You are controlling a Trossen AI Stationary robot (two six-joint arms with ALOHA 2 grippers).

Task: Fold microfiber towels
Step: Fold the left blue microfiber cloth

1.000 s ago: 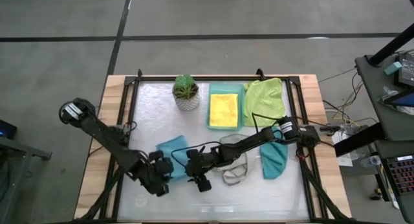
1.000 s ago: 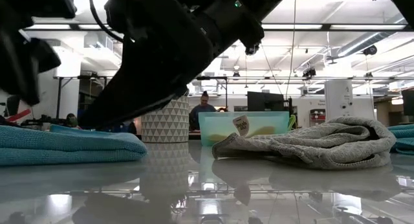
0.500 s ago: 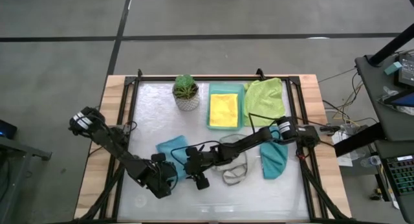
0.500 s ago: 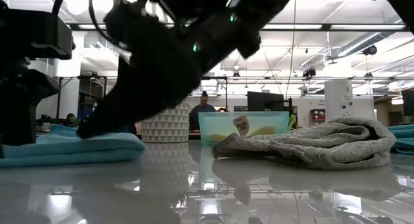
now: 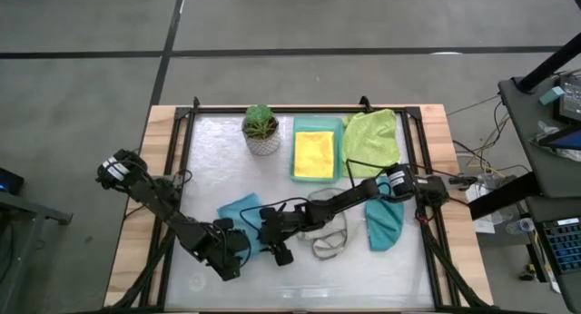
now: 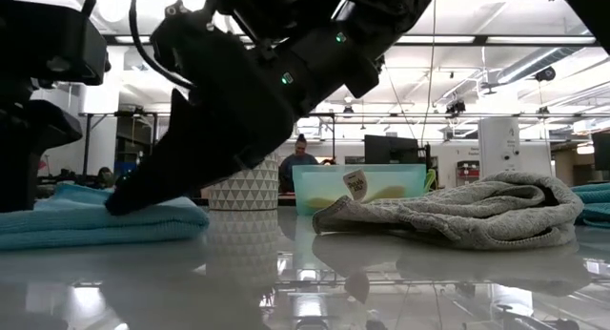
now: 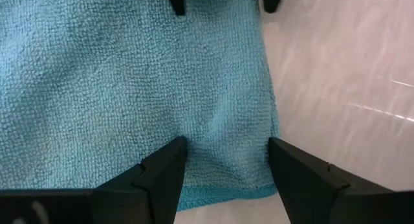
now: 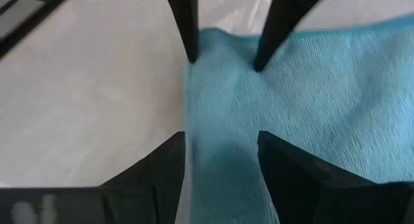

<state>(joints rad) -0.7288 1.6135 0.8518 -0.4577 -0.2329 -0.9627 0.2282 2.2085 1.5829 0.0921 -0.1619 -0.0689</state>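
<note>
Facing each other over the light blue towel (image 5: pixel 240 208), both pincers stand spread on its near edge. Left pincer (image 5: pixel 238 244) grips nothing; right pincer (image 5: pixel 269 234) likewise presses without pinching cloth.

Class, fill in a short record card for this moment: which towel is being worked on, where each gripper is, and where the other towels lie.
Towel in work: light blue towel, flat near the table's front left
Left gripper: open, over that towel's edge
Right gripper: open, at the same towel's opposite edge
Yellow towel: folded in the mint tray
Lime towel: back right
Teal towel: right side
Grey towel: crumpled, centre
</note>
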